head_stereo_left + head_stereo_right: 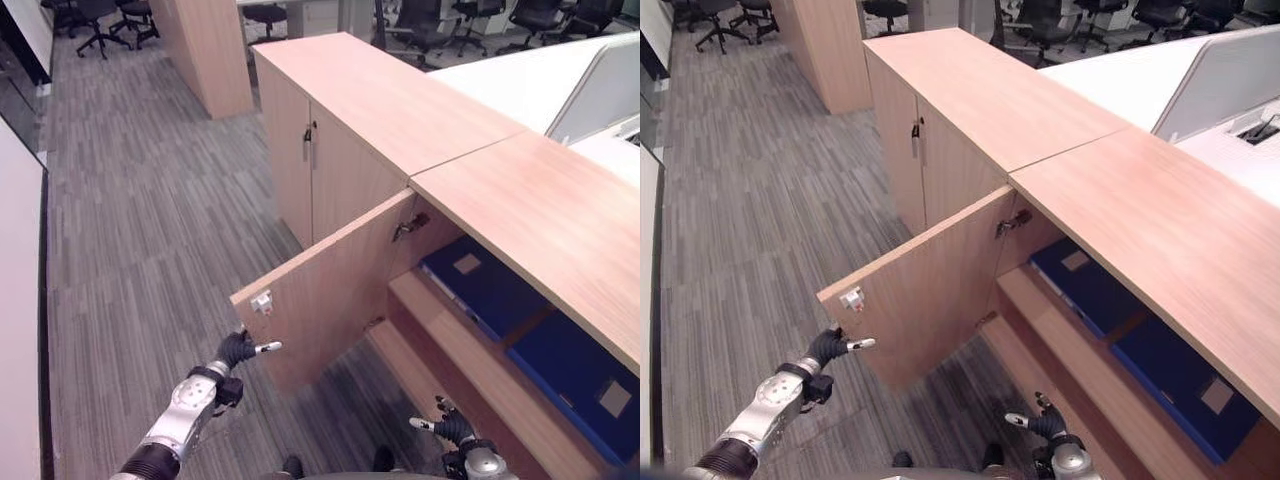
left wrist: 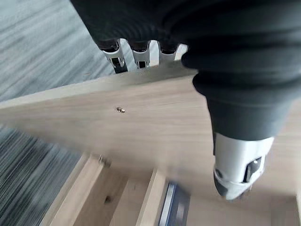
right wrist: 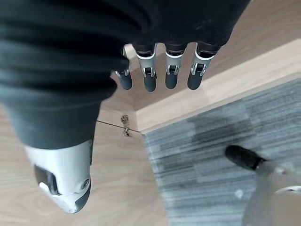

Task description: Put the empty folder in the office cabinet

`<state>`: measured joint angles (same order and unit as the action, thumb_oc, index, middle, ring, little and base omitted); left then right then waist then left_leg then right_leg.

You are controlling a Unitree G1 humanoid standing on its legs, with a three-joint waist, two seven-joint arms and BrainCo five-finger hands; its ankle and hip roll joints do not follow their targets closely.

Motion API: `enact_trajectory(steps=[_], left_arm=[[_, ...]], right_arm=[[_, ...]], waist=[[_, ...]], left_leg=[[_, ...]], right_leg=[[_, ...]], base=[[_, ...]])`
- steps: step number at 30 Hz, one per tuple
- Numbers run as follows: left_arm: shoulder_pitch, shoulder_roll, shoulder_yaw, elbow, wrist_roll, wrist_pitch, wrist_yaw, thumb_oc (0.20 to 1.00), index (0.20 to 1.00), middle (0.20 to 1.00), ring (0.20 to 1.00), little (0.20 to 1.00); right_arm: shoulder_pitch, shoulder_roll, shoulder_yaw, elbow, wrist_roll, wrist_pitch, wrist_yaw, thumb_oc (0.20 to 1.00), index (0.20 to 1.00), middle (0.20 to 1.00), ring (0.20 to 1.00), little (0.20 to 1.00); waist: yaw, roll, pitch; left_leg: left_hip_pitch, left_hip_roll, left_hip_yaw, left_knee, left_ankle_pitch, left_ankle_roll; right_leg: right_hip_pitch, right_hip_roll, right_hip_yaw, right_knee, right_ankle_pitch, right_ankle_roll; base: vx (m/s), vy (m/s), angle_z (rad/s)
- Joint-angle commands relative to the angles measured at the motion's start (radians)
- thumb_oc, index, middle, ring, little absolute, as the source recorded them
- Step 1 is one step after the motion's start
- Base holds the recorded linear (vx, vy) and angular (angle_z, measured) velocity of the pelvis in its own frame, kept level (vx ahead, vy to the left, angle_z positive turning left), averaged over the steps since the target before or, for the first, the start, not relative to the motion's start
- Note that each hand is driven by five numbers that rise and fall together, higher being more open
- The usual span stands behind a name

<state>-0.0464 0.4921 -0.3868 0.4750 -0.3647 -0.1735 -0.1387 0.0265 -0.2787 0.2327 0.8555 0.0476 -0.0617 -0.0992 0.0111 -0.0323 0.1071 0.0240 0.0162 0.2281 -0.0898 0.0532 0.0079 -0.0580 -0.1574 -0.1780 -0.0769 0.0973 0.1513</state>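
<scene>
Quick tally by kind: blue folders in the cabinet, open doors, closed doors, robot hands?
Blue folders: 2
Open doors: 1
Closed doors: 2
Hands: 2, left hand and right hand, both empty
Total: 7

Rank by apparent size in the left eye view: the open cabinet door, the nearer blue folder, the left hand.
1. Open cabinet door.
2. Nearer blue folder, partly hidden under the cabinet top.
3. Left hand, by the door's free edge.
</scene>
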Motion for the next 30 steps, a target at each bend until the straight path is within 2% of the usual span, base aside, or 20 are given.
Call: enact_trajectory(steps=[1, 2, 3, 4, 5, 6, 8, 9, 10, 12, 13, 16, 17, 18, 21, 24, 27, 28, 29, 30], left_arm=[[-0.106, -0.028, -0.015, -0.037, 0.022, -0.06, -0.059, 1.0, 1.0, 1.0, 1.0, 1.0], [-0.104, -0.01, -0.019, -0.054, 0.027, -0.057, -0.068, 1.0, 1.0, 1.0, 1.0, 1.0], [-0.093, 0.019, -0.025, -0.075, 0.042, -0.055, -0.083, 1.0, 1.0, 1.0, 1.0, 1.0], [-0.092, 0.02, -0.024, -0.077, 0.042, -0.054, -0.084, 1.0, 1.0, 1.0, 1.0, 1.0], [-0.052, 0.056, -0.018, -0.103, 0.064, -0.052, -0.106, 1.0, 1.0, 1.0, 1.0, 1.0], [-0.033, 0.07, -0.009, -0.112, 0.069, -0.049, -0.118, 1.0, 1.0, 1.0, 1.0, 1.0], [0.004, 0.093, 0.015, -0.133, 0.069, -0.043, -0.13, 1.0, 1.0, 1.0, 1.0, 1.0], [0.025, 0.095, 0.033, -0.141, 0.063, -0.038, -0.133, 1.0, 1.0, 1.0, 1.0, 1.0], [0.035, 0.096, 0.043, -0.151, 0.056, -0.036, -0.135, 1.0, 1.0, 1.0, 1.0, 1.0], [0.062, 0.081, 0.053, -0.179, 0.018, -0.032, -0.148, 1.0, 1.0, 1.0, 1.0, 1.0], [0.062, 0.081, 0.053, -0.179, 0.018, -0.031, -0.149, 1.0, 1.0, 1.0, 1.0, 1.0], [0.064, 0.049, 0.047, -0.186, 0.004, -0.029, -0.148, 1.0, 1.0, 1.0, 1.0, 1.0], [0.06, 0.032, 0.038, -0.187, -0.001, -0.028, -0.146, 1.0, 1.0, 1.0, 1.0, 1.0], [0.049, 0.003, 0.021, -0.191, -0.007, -0.024, -0.147, 1.0, 1.0, 1.0, 1.0, 1.0], [0.031, -0.023, -0.006, -0.216, -0.017, -0.019, -0.151, 1.0, 1.0, 1.0, 1.0, 1.0], [-0.006, -0.051, -0.036, -0.218, -0.026, -0.01, -0.154, 1.0, 1.0, 1.0, 1.0, 1.0], [-0.051, -0.081, -0.075, -0.221, -0.026, -0.004, -0.147, 1.0, 1.0, 1.0, 1.0, 1.0], [-0.07, -0.102, -0.092, -0.208, -0.018, -0.01, -0.126, 1.0, 1.0, 1.0, 1.0, 1.0], [-0.072, -0.103, -0.092, -0.206, -0.018, -0.01, -0.126, 1.0, 1.0, 1.0, 1.0, 1.0], [-0.082, -0.115, -0.098, -0.2, -0.02, -0.015, -0.113, 1.0, 1.0, 1.0, 1.0, 1.0]], right_arm=[[-0.088, -0.005, 0.002, -0.034, -0.015, -0.02, -0.017, 1.0, 1.0, 1.0, 1.0, 1.0], [-0.097, -0.005, 0.006, -0.04, -0.015, -0.019, -0.015, 1.0, 1.0, 1.0, 1.0, 1.0], [-0.108, -0.01, 0.013, -0.04, -0.023, -0.018, -0.009, 1.0, 1.0, 1.0, 1.0, 1.0], [-0.108, -0.01, 0.013, -0.04, -0.024, -0.018, -0.009, 1.0, 1.0, 1.0, 1.0, 1.0], [-0.119, -0.01, 0.031, -0.036, -0.047, -0.02, -0.002, 1.0, 1.0, 1.0, 1.0, 1.0], [-0.127, -0.01, 0.04, -0.034, -0.058, -0.019, 0.004, 1.0, 1.0, 1.0, 1.0, 1.0], [-0.127, -0.006, 0.055, -0.036, -0.071, -0.022, 0.011, 1.0, 1.0, 1.0, 1.0, 1.0], [-0.125, -0.004, 0.059, -0.034, -0.077, -0.021, 0.014, 1.0, 1.0, 1.0, 1.0, 1.0], [-0.124, -0.003, 0.06, -0.024, -0.078, -0.02, 0.015, 1.0, 1.0, 1.0, 1.0, 1.0], [-0.118, -0.001, 0.062, 0.001, -0.074, -0.015, 0.012, 1.0, 1.0, 1.0, 1.0, 1.0], [-0.117, -0.001, 0.063, 0.001, -0.074, -0.016, 0.012, 1.0, 1.0, 1.0, 1.0, 1.0], [-0.11, -0.011, 0.066, -0.002, -0.076, -0.011, 0.02, 1.0, 1.0, 1.0, 1.0, 1.0], [-0.111, -0.015, 0.068, 0.006, -0.078, -0.009, 0.02, 1.0, 1.0, 1.0, 1.0, 1.0], [-0.107, -0.026, 0.065, 0.009, -0.076, -0.007, 0.022, 1.0, 1.0, 1.0, 1.0, 1.0], [-0.097, -0.045, 0.052, 0.015, -0.074, -0.005, 0.017, 1.0, 1.0, 1.0, 1.0, 1.0], [-0.086, -0.057, 0.036, 0.011, -0.055, -0.004, 0.008, 1.0, 1.0, 1.0, 1.0, 1.0], [-0.068, -0.074, 0.025, 0.009, -0.037, -0.001, 0.0, 1.0, 1.0, 1.0, 1.0, 1.0], [-0.082, -0.082, 0.04, 0.022, -0.033, 0.001, -0.008, 1.0, 1.0, 1.0, 1.0, 1.0], [-0.082, -0.083, 0.04, 0.023, -0.033, 0.001, -0.008, 1.0, 1.0, 1.0, 1.0, 1.0], [-0.088, -0.086, 0.048, 0.031, -0.032, 0.001, -0.01, 1.0, 1.0, 1.0, 1.0, 1.0]], waist=[[-0.01, 0.002, 0.019], [-0.005, 0.01, 0.024], [0.012, 0.022, 0.028], [0.012, 0.02, 0.027], [0.036, 0.035, 0.024], [0.049, 0.04, 0.018], [0.056, 0.04, 0.008], [0.06, 0.04, 0.006], [0.062, 0.038, 0.0], [0.062, 0.041, -0.01], [0.063, 0.042, -0.01], [0.041, 0.064, -0.014], [0.031, 0.071, -0.009], [0.015, 0.084, -0.012], [-0.011, 0.098, -0.01], [-0.039, 0.1, -0.003], [-0.066, 0.096, 0.012], [-0.056, 0.104, 0.021], [-0.057, 0.105, 0.022], [-0.046, 0.107, 0.023]], left_leg=[[-0.001, 0.027, -0.002, 0.004, -0.078, -0.05], [-0.011, 0.028, 0.011, 0.005, -0.072, -0.045], [-0.017, 0.036, 0.042, 0.01, -0.074, -0.04], [-0.02, 0.035, 0.043, 0.009, -0.07, -0.039], [-0.022, 0.046, 0.095, 0.017, -0.069, -0.033], [-0.02, 0.051, 0.128, 0.021, -0.063, -0.028], [-0.012, 0.054, 0.176, 0.025, -0.058, -0.022], [-0.004, 0.057, 0.2, 0.028, -0.055, -0.019], [0.012, 0.053, 0.196, 0.02, -0.072, -0.026], [0.03, 0.051, 0.22, 0.022, -0.066, -0.032], [0.031, 0.053, 0.221, 0.022, -0.065, -0.034], [0.044, 0.067, 0.236, 0.021, -0.049, -0.05], [0.031, 0.079, 0.265, 0.035, -0.023, -0.05], [0.031, 0.093, 0.275, 0.038, -0.011, -0.061], [0.037, 0.116, 0.289, 0.053, 0.003, -0.079], [0.021, 0.163, 0.313, 0.119, 0.016, -0.107], [-0.007, 0.243, 0.339, 0.233, 0.021, -0.142], [-0.026, 0.25, 0.243, 0.275, 0.069, -0.166], [-0.026, 0.25, 0.241, 0.276, 0.069, -0.167], [-0.042, 0.225, 0.165, 0.264, 0.069, -0.161]], right_leg=[[-0.024, -0.14, -0.031, 0.091, 0.078, 0.111], [-0.03, -0.14, -0.044, 0.121, 0.065, 0.111], [-0.023, -0.144, -0.095, 0.166, 0.011, 0.098], [-0.028, -0.145, -0.094, 0.167, 0.013, 0.097], [-0.011, -0.163, -0.22, 0.262, -0.051, 0.071], [-0.003, -0.168, -0.283, 0.314, -0.064, 0.062], [0.018, -0.15, -0.334, 0.36, -0.099, 0.053], [0.022, -0.137, -0.337, 0.374, -0.11, 0.053], [0.038, -0.13, -0.327, 0.364, -0.132, 0.069], [0.094, -0.103, -0.31, 0.258, -0.15, 0.055], [0.098, -0.1, -0.31, 0.252, -0.149, 0.054], [0.118, -0.068, -0.276, 0.19, -0.165, 0.036], [0.113, -0.061, -0.281, 0.173, -0.15, 0.022], [0.12, -0.041, -0.257, 0.146, -0.154, 0.012], [0.142, -0.018, -0.235, 0.115, -0.16, -0.002], [0.163, 0.001, -0.215, 0.09, -0.172, -0.015], [0.19, 0.024, -0.195, 0.068, -0.192, -0.039], [0.2, 0.044, -0.147, 0.056, -0.202, -0.05], [0.201, 0.045, -0.148, 0.056, -0.203, -0.05], [0.195, 0.045, -0.126, 0.05, -0.197, -0.051]], base=[[-0.18, 0.004, -0.72], [-0.16, 0.09, -0.57], [-0.17, 0.089, -0.38], [-0.18, 0.161, -0.5], [-0.12, 0.163, -0.59], [-0.11, 0.184, -0.79], [-0.04, 0.065, -1.12], [0.03, -0.004, -1.32], [0.05, -0.078, -1.33], [0.03, -0.123, -0.86], [0.01, -0.103, -0.55], [-0.03, -0.101, -0.23], [-0.12, -0.177, -0.39], [-0.11, -0.199, -0.58], [-0.02, -0.164, -0.35], [-0.03, -0.16, -0.25], [0.0, -0.167, -0.3], [0.06, -0.065, -0.37], [0.02, -0.027, -0.66], [0.01, -0.008, -0.88]])
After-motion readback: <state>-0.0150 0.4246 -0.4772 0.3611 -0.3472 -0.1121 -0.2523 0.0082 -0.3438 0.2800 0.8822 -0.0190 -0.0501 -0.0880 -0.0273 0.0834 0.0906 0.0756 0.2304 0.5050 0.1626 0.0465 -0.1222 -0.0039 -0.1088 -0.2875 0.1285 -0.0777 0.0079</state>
